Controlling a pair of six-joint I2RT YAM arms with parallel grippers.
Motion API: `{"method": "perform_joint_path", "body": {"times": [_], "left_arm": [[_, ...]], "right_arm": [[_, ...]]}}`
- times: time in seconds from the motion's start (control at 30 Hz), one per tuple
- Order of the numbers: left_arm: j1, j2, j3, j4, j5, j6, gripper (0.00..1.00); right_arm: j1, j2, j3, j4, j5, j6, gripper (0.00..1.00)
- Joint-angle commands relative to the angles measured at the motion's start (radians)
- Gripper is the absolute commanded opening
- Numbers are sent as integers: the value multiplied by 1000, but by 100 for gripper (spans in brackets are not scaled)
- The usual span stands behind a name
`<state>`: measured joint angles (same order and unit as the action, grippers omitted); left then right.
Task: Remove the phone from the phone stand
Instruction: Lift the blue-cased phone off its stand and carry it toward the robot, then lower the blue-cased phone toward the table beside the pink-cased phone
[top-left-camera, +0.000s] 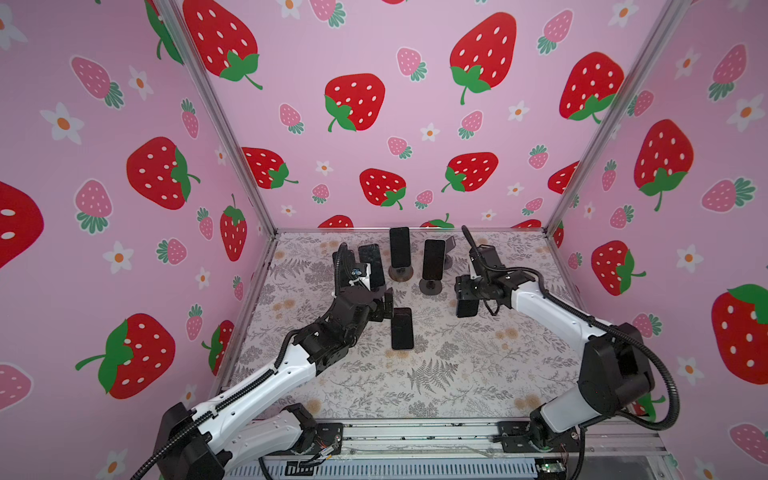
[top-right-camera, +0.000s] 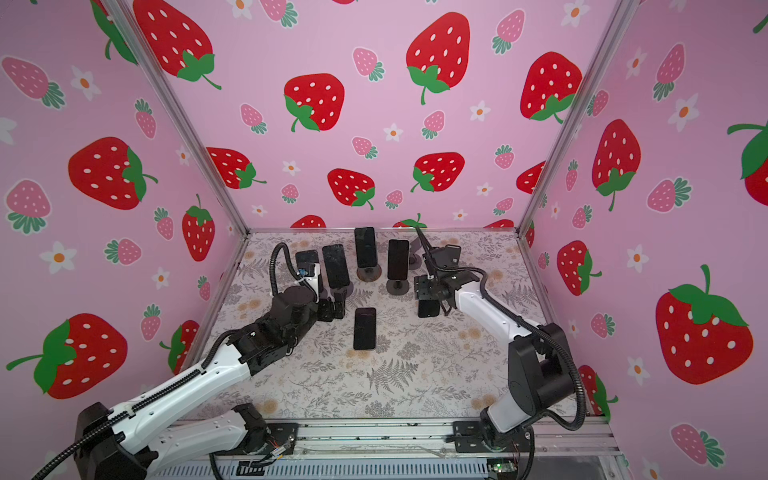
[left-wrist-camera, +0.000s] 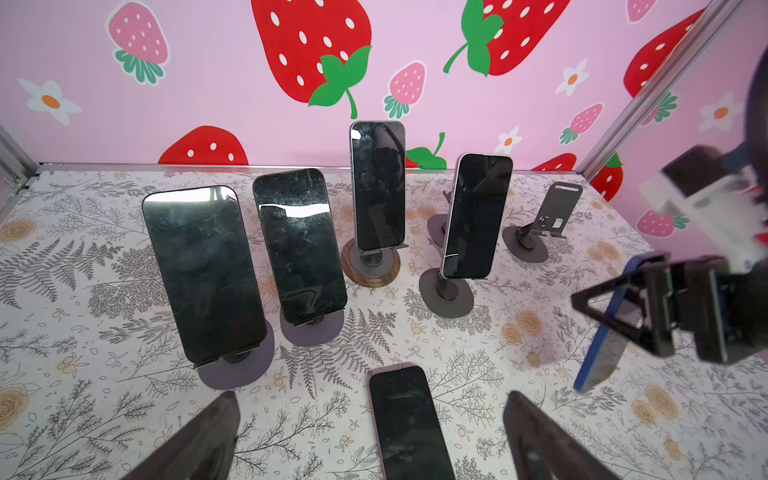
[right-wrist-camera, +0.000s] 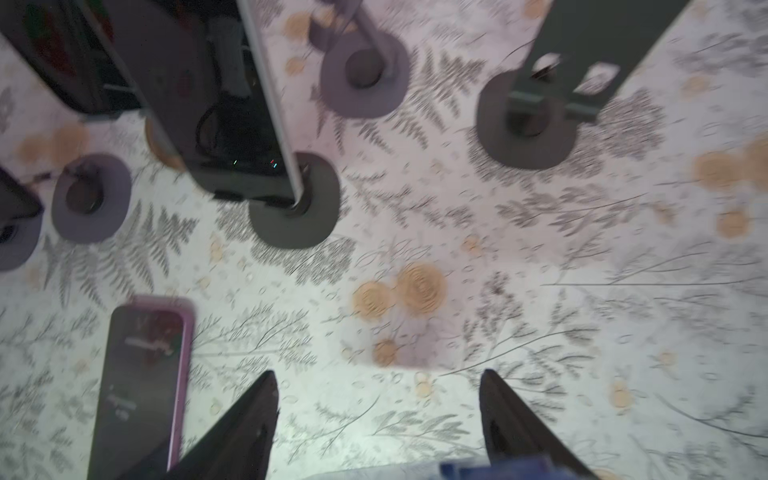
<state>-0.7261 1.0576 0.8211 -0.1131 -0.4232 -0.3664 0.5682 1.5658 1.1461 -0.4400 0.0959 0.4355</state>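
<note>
The left gripper (left-wrist-camera: 372, 397) is hanging released over a purple-cased phone (left-wrist-camera: 409, 424) that is lying flat on the surface (left-wrist-camera: 457, 332), apparently set down clear of the stands. Farther on, the right gripper (right-wrist-camera: 379, 374) is clasping a blue-edged phone (left-wrist-camera: 602, 336) by its sides, tilted and low, probably so it can be laid down too. At the back, four phones (left-wrist-camera: 377, 187) are leaning on their stands (left-wrist-camera: 446, 291), and a grey stand (left-wrist-camera: 544, 224) is carrying none.
</note>
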Motion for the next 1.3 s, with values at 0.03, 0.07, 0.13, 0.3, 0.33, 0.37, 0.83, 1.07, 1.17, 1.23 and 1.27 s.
{"method": "perform_joint_path", "body": {"times": [0.03,0.07,0.13,0.3,0.33,0.37,0.83,1.07,1.17,1.23,1.27], "left_arm": [[4,19,3,-4,-34,-27,100],[4,23,7,-12,-42,-31,100],[5,34,7,-29,-74,-56,100],[17,58,37,-75,-78,-102,99],[17,59,35,-76,-85,-103,99],[17,59,28,-72,-95,-106,99],[27,23,-15,-62,-87,-140,99],[28,19,-27,-54,-72,-137,99],[28,24,-31,-48,-73,-146,99],[28,25,-30,-50,-56,-145,99],[28,25,-26,-54,-51,-140,99]], "right_arm": [[53,1,-16,-10,-63,50,58],[67,-1,-23,-10,-67,57,58],[91,8,-27,-9,-68,67,58],[159,41,-35,-20,-20,117,58],[168,48,-42,-13,-19,126,58],[177,57,-43,-7,-18,136,58],[241,168,-2,-13,13,238,59],[240,229,14,14,19,249,59],[241,268,37,-11,15,272,59],[244,294,48,-39,6,290,59],[247,300,44,-39,2,295,59]]}}
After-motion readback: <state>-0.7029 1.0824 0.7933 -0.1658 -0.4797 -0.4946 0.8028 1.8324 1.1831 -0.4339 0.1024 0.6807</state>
